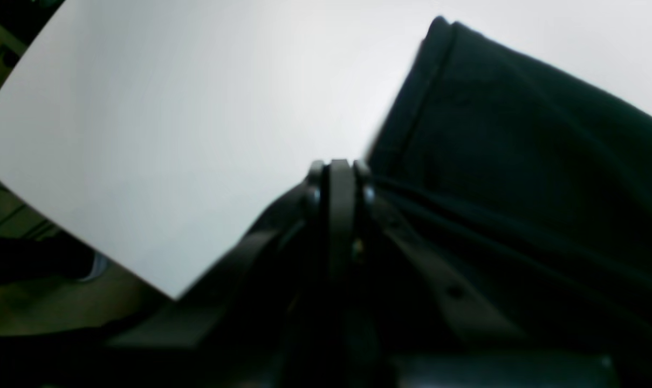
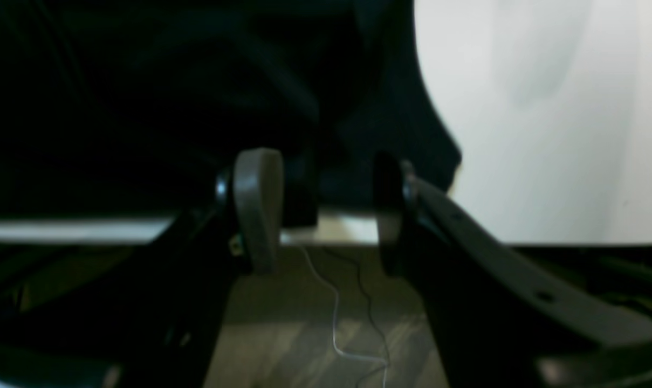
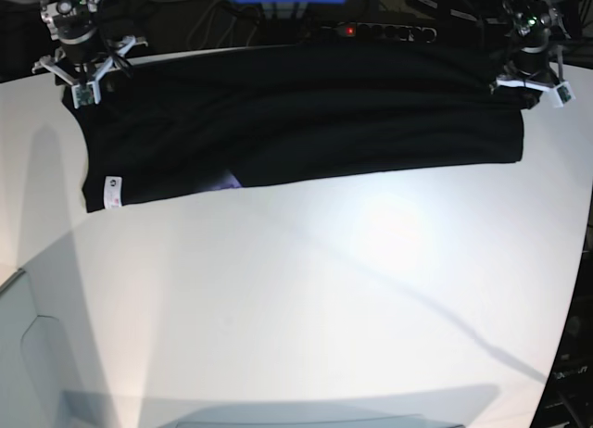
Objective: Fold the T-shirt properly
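While the left wrist view is blurry, it shows the left gripper [image 1: 339, 178] with jaws pressed together at the edge of the T-shirt [image 1: 520, 161]; black cloth runs back from the tips, so it looks clamped on fabric. The white table [image 1: 169, 134] and the floor past its edge fill the remaining frame. In the right wrist view, the right gripper [image 2: 317, 210] has its jaws apart, with a dark fold of the T-shirt [image 2: 196, 97] between them; whether the pads actually touch the cloth can't be told. In the base view, the T-shirt [image 3: 296, 122] lies as a wide black band along the table's [image 3: 296, 308] far edge, white tag [image 3: 112, 193] at its near left corner, a small purple patch [image 3: 228, 181] peeking at the near hem. Right gripper [image 3: 82, 71] sits at the band's left end, left gripper [image 3: 533, 76] at its right end.
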Motion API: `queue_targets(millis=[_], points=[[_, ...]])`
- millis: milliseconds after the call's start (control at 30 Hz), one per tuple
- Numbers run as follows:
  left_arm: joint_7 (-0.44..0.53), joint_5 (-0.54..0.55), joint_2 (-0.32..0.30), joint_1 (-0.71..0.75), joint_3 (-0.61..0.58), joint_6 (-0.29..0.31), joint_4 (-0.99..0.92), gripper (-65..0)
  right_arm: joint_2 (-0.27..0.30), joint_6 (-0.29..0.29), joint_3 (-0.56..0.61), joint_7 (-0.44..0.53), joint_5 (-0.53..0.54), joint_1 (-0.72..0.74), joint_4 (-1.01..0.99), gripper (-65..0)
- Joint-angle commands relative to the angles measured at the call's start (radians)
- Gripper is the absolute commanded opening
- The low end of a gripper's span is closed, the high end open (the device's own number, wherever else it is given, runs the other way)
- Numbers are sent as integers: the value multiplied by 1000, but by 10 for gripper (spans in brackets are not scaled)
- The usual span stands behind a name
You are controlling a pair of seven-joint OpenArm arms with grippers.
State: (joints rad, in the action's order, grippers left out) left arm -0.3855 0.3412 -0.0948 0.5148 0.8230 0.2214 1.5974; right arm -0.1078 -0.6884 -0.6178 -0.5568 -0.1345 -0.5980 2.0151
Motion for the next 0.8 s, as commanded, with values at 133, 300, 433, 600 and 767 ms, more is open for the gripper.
queue_targets(millis=[133,300,433,600,767], points=[[20,0,-7,2,6,-7,24,-649,12,-10,-15,17,6,-12,17,-340],[20,0,-7,2,6,-7,25,-649,16,-10,-6,17,6,-44,17,-340],[20,0,-7,2,6,-7,27,-649,13,-10,-6,17,6,-46,13,-340],[20,0,-7,2,6,-7,27,-649,15,-10,31,17,3,-49,9,-340],[20,0,-7,2,6,-7,27,-649,13,-10,37,14,3,-47,8,-340]])
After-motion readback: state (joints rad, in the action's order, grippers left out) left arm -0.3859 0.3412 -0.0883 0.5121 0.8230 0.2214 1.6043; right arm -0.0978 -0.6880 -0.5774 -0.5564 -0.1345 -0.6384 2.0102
